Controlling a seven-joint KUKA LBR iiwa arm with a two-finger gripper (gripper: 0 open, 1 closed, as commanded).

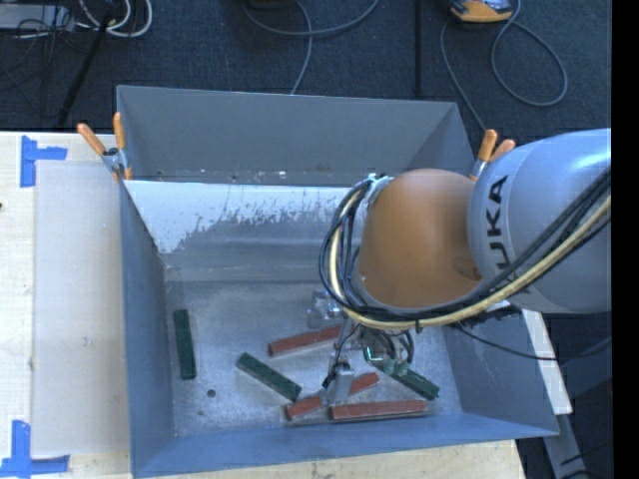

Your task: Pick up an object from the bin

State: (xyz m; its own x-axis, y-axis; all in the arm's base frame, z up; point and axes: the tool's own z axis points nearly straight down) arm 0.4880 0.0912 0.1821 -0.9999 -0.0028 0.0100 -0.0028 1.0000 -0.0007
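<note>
My gripper point(336, 375) reaches down under the arm's orange cover, at the bin's front right. Its tip stands among a small cluster of flat sticks. A brown stick point(360, 382) lies behind it, one end showing just to its right and the other just below-left of it. Another brown stick point(378, 408) lies along the front of the floor. A further brown stick point(303, 343) lies up-left of the tip, and a dark green stick point(268, 377) to its left. A green stick point(411, 380) lies to the right, partly under the arm.
One more dark green stick point(184, 344) lies alone near the bin's left wall. The arm and its cables hang over the right half of the bin and hide the floor there.
</note>
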